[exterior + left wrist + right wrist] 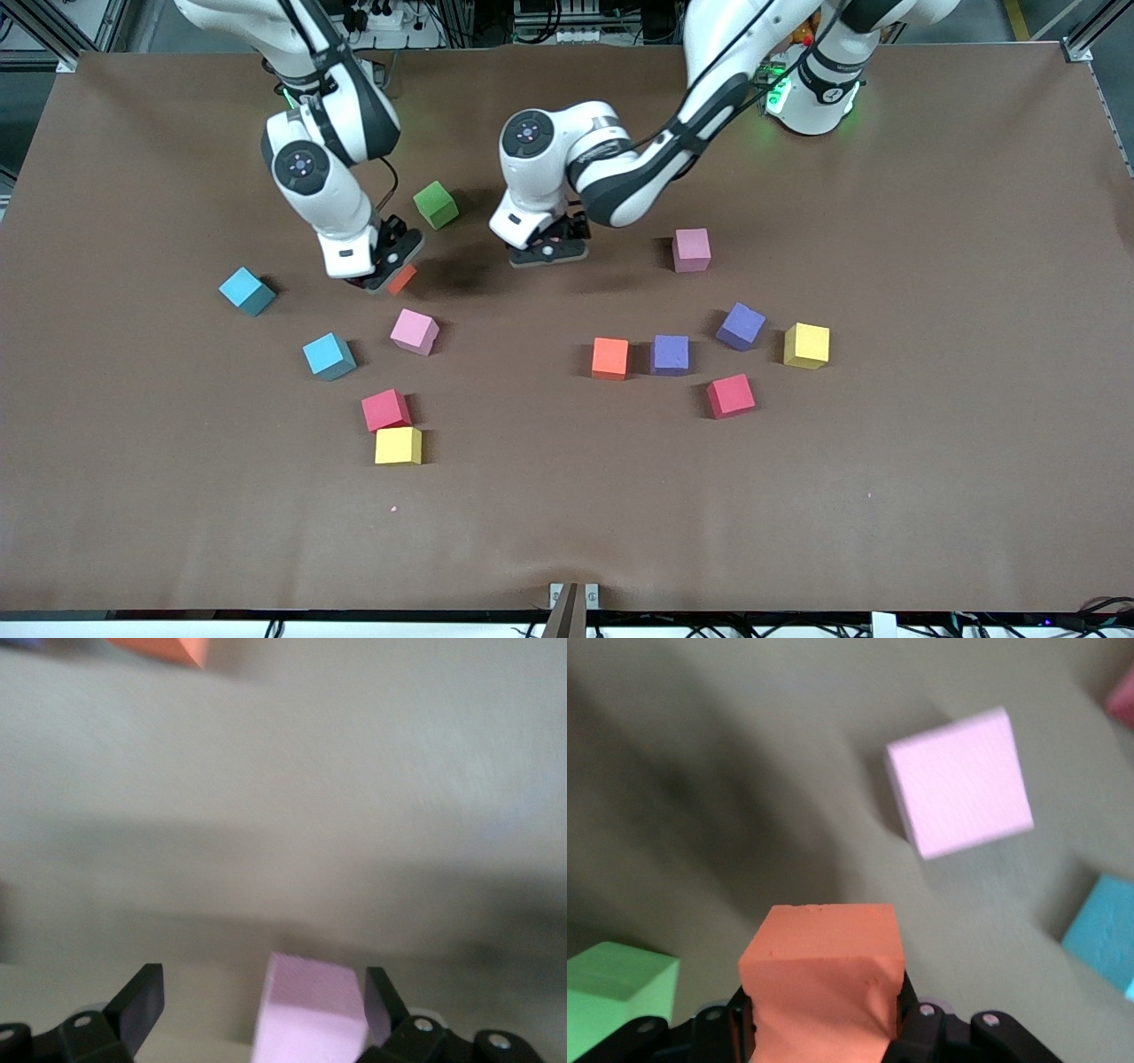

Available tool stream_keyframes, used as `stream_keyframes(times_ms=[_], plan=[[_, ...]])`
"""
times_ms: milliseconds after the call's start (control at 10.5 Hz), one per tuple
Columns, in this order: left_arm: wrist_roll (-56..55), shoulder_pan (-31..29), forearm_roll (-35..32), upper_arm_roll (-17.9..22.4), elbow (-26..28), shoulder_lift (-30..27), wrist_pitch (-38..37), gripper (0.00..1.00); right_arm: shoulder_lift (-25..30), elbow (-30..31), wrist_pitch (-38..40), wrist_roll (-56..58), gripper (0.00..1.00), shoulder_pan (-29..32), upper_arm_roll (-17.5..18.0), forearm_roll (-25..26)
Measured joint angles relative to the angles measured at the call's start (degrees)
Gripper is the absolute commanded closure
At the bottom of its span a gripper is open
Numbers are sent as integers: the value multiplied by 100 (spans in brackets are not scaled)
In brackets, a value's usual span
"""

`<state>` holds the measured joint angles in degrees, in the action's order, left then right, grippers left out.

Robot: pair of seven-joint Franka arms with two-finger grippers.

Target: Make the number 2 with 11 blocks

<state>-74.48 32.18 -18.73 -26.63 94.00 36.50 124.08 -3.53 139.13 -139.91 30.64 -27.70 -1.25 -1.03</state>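
Right claw: your right claw point(390, 270) is clamped on an orange block point(824, 979) and hangs over the desk point(567, 532) just beside the green cube point(436, 205), toward the right arm's end.
Left claw: your left claw point(257, 1010) stands wide, low over mid-desk toward the robots' edge; a pink block point(312, 1010) lies on the desk below its fingers point(142, 1001), not gripped.
Blocks: scattered loose, no digit laid out. Second orange block point(610, 358) sits beside a purple block point(670, 354) mid-desk; another purple point(741, 326), a yellow point(806, 346) and a red point(731, 395) lie near them toward the left arm's end.
Other cluster: pink point(415, 331), red point(386, 410), yellow point(398, 446) and two blue blocks point(329, 356) toward the right arm's end; one more pink point(691, 250) nearer the robots' edge.
Progress: my judgement, barely started; at most the orange-purple pair looks like a row.
Risk 1: foam grip is near the block's upper part; a fast swing could twist it askew.
Risk 2: the arms work close together; crossing paths could collide.
Risk 3: setting down beside a neighbour may nudge it out of line.
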Motion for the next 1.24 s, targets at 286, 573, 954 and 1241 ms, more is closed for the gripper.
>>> stream_keyframes(times_ms=[286, 573, 954, 1241], plan=[[32, -711, -2, -31, 1313, -691, 494, 0, 11, -82, 1, 105, 69, -291, 400, 5], [438, -1515, -115, -84, 2971, -1237, 1771, 0, -42, -245, -53, 147, 69, -575, 1026, 295], [960, -2246, -126, -241, 3593, -1808, 1841, 0, -891, -378, -800, 149, 71, -983, 1074, 596], [954, -2730, -126, -721, 3781, -1844, 1838, 0, -1257, -648, -873, 146, 71, -1117, 1076, 604]])
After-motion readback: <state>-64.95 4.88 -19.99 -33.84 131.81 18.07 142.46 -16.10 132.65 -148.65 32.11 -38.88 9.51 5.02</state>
